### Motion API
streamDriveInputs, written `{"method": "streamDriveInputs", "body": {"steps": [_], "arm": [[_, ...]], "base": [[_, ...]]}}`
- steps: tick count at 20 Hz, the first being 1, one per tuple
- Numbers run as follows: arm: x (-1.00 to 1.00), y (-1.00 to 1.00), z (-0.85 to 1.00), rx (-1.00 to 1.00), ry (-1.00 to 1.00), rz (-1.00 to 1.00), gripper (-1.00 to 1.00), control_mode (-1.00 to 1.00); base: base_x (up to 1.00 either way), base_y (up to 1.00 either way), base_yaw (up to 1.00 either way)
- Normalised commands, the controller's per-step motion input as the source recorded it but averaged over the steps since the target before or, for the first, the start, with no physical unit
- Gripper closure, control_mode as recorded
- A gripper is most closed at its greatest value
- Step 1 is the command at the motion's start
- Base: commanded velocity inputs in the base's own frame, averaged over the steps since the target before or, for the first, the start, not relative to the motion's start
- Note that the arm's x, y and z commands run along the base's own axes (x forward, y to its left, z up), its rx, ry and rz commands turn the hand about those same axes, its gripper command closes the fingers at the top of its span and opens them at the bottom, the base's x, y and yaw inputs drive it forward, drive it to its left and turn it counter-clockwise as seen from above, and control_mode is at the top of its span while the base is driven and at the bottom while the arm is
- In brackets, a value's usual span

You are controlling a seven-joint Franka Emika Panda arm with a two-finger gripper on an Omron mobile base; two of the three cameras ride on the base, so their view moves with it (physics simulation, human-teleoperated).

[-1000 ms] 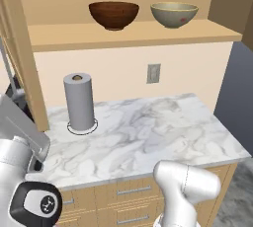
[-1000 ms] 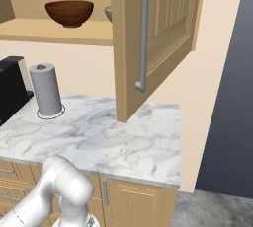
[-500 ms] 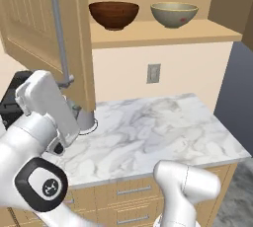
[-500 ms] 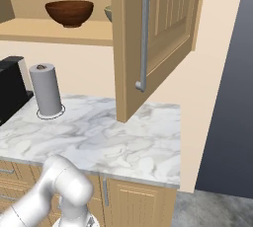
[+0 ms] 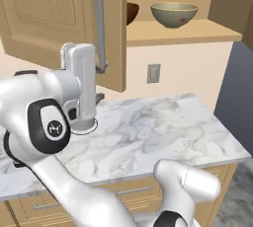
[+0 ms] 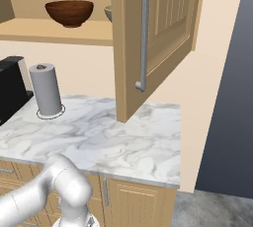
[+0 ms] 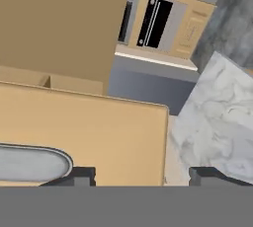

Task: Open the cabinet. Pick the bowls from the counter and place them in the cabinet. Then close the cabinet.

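At the far left the cabinet's (image 5: pixel 178 36) left door (image 5: pixel 54 9) stands part-way swung, neither flat against the front nor fully out, and its long grey handle (image 5: pixel 100 23) hangs just above the white arm. In the hand view that handle lies just left of the left fingertip and outside the gap. The gripper (image 7: pixel 143 175) faces the pale wood of the door with its tips well apart, fairly wide and holding nothing that I can make out. Whether a tip touches the wood I cannot tell. Further right, both bowls sit on the shelf inside the cabinet: the dark wooden bowl (image 6: pixel 69 12) to the left, half hidden by the left door's edge in the left base view, and the pale ceramic bowl (image 5: pixel 174 14) beside it, apart from it. Below them the counter (image 6: pixel 123 142) carries a paper towel roll (image 6: pixel 46 89) near the wall and no bowl. At the right, the right door (image 6: pixel 170 18) stands wide open, swung out over the counter. Judging by this, the placing is done and closing is the step in hand. The next move calls for pressing the left door home against the frame, then going across to the right door and swinging it in without clipping the pale bowl.
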Motion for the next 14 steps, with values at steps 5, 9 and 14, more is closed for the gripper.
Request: {"method": "streamDriveInputs", "body": {"steps": [5, 9, 14], "arm": [[0.71, -0.2, -0.5, 0.35, -0.43, 0.02, -1.0, -1.0], [1.0, 0.0, -1.0, 0.03, -0.77, 0.37, -1.0, -1.0], [1.0, -0.02, -0.88, 0.03, -0.76, 0.44, -1.0, -1.0]], "base": [[0.0, 0.0, 0.0], [0.0, 0.0, 0.0], [0.0, 0.0, 0.0]]}}
